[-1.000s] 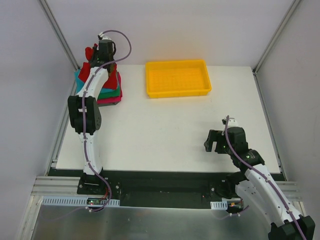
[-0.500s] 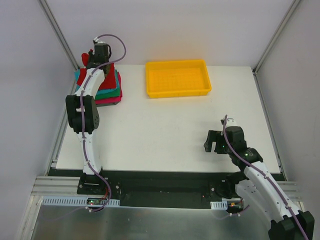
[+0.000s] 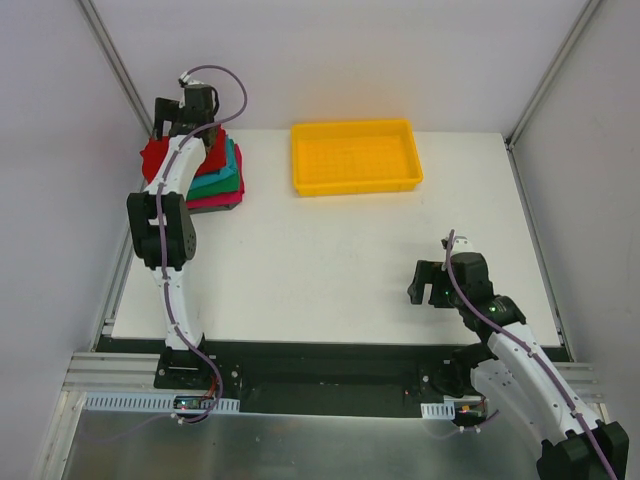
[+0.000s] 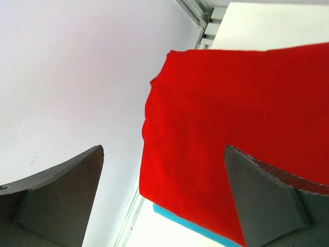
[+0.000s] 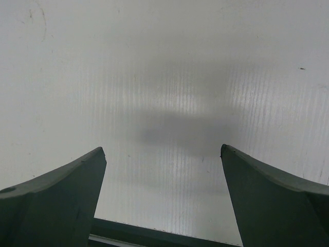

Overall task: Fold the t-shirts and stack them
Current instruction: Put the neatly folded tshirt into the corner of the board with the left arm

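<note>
The t-shirts form a stack at the table's far left corner, with teal, green and pink-red layers showing at its edge. The bright red shirt lies on top and spreads toward the left edge; in the left wrist view this red shirt covers a teal edge. My left gripper hovers over the stack's far left side. Seen from its wrist, the left gripper is open and holds nothing. My right gripper is open above bare table at the near right, the right gripper empty.
A yellow plastic tray stands at the back centre, to the right of the stack. The white table is bounded by a metal frame rail along its left side, close to the stack, and by grey walls.
My left gripper has opened and let go of the red shirt, shifting left and back. The red shirt now lies spread on the stack. The right arm has barely moved.
</note>
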`<state>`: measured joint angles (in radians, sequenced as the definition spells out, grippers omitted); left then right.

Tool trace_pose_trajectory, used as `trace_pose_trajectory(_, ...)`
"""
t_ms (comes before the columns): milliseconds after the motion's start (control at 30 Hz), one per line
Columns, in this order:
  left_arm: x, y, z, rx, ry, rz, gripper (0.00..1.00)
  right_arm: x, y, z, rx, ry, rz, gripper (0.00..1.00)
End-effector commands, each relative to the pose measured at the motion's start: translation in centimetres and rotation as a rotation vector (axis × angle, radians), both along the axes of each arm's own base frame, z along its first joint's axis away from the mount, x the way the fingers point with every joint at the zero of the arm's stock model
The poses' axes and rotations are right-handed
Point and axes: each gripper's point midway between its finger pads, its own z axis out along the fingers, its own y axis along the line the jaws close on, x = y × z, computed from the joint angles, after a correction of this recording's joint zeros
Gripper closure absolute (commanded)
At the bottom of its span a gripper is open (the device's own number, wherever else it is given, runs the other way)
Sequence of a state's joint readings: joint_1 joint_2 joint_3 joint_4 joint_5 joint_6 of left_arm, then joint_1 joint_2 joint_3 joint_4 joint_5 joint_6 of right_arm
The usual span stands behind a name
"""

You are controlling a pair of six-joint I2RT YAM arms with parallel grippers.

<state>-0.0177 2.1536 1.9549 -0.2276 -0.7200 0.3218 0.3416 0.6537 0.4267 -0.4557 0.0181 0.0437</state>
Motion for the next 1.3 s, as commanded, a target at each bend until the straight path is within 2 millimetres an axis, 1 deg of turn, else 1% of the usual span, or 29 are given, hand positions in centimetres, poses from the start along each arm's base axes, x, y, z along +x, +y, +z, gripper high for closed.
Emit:
trace_pose_trajectory(0, -1.9, 0.4, 7.8, -0.060, -0.208, 0.050, 0.01, 0.4, -0.1, 1.1, 0.008, -0.028, -0.014, 0.04)
trace_pose_trajectory(67, -1.9, -0.5, 7.3, -0.121, -0.209, 0.022, 0.01, 0.4, 0.0, 1.1, 0.011, -0.027, -0.014, 0.04)
trace_pose_trajectory(133, -1.6, -1.4, 6.2, -0.188, -0.196, 0.004, 0.01, 0.4, 0.0, 1.1, 0.012, -0.029, -0.010, 0.04)
trace_pose_trajectory(200, -1.2, -2.9, 4.1, -0.276, -0.157, -0.036, 0.01, 0.3, 0.0, 1.0, 0.012, -0.025, -0.009, 0.04)
trace_pose_trajectory(233, -1.0, -4.1, 2.8, -0.331, -0.120, -0.086, 0.01, 0.4, 0.0, 1.0, 0.012, -0.025, -0.009, 0.04)
trace_pose_trajectory(267, -1.0, -4.9, 1.6, -0.373, -0.100, -0.108, 0.01, 0.4, 0.0, 1.1, 0.012, -0.027, -0.009, 0.04)
trace_pose_trajectory(400, -1.7, -7.0, -2.6, -0.504, -0.033, -0.128, 0.01, 0.4, 0.0, 1.1, 0.013, -0.031, -0.010, 0.04)
trace_pose_trajectory(433, -1.9, -8.5, -3.9, -0.568, -0.001, -0.179, 0.01, 0.4, 0.0, 1.1, 0.013, -0.033, -0.010, 0.04)
trace_pose_trajectory(533, -2.2, -12.1, -6.5, -0.730, 0.073, -0.291, 0.01, 0.4, 0.0, 1.1, 0.013, -0.030, -0.009, 0.04)
trace_pose_trajectory(667, -2.5, -13.9, -8.9, -0.754, 0.126, -0.301, 0.01, 0.3, 0.2, 1.1, 0.019, -0.029, -0.002, 0.04)
trace_pose_trajectory(700, -2.6, -14.6, -9.5, -0.774, 0.145, -0.318, 0.01, 0.3, 0.1, 1.0, 0.018, -0.026, -0.003, 0.04)
trace_pose_trajectory(767, -3.0, -14.8, -10.2, -0.785, 0.159, -0.308, 0.01, 0.3, 0.2, 1.0, 0.017, -0.027, -0.001, 0.04)
trace_pose_trajectory(833, -3.2, -14.6, -10.5, -0.782, 0.160, -0.292, 0.01, 0.3, 0.1, 1.1, 0.018, -0.031, -0.002, 0.04)
trace_pose_trajectory(933, -3.6, -13.8, -10.2, -0.748, 0.147, -0.258, 0.01, 0.3, 0.1, 1.1, 0.017, -0.035, 0.002, 0.04)
trace_pose_trajectory(1000, -3.7, -13.1, -9.1, -0.720, 0.119, -0.236, 0.01, 0.3, 0.1, 1.2, 0.019, -0.036, 0.001, 0.04)
trace_pose_trajectory(1033, -3.6, -12.7, -7.9, -0.703, 0.093, -0.230, 0.01, 0.2, 0.1, 1.1, 0.017, -0.033, 0.002, 0.04)
trace_pose_trajectory(1100, -3.6, -12.0, -4.7, -0.663, 0.024, -0.219, 0.01, 0.3, 0.1, 1.1, 0.017, -0.035, 0.000, 0.04)
trace_pose_trajectory(1133, -4.0, -11.7, -2.9, -0.648, -0.015, -0.215, 0.01, 0.3, 0.1, 1.1, 0.019, -0.036, -0.001, 0.04)
trace_pose_trajectory(1167, -4.4, -11.5, -0.6, -0.634, -0.066, -0.206, 0.01, 0.2, 0.1, 1.1, 0.020, -0.034, -0.002, 0.04)
trace_pose_trajectory(1200, -5.1, -11.3, 1.1, -0.628, -0.111, -0.187, 0.01, 0.2, 0.1, 1.2, 0.021, -0.036, -0.002, 0.04)
trace_pose_trajectory(1233, -6.0, -11.3, 3.3, -0.629, -0.159, -0.187, 0.01, 0.2, 0.1, 1.2, 0.021, -0.038, -0.001, 0.04)
trace_pose_trajectory(1267, -7.0, -11.4, 4.8, -0.644, -0.201, -0.173, 0.01, 0.2, 0.1, 1.2, 0.024, -0.042, -0.004, 0.04)
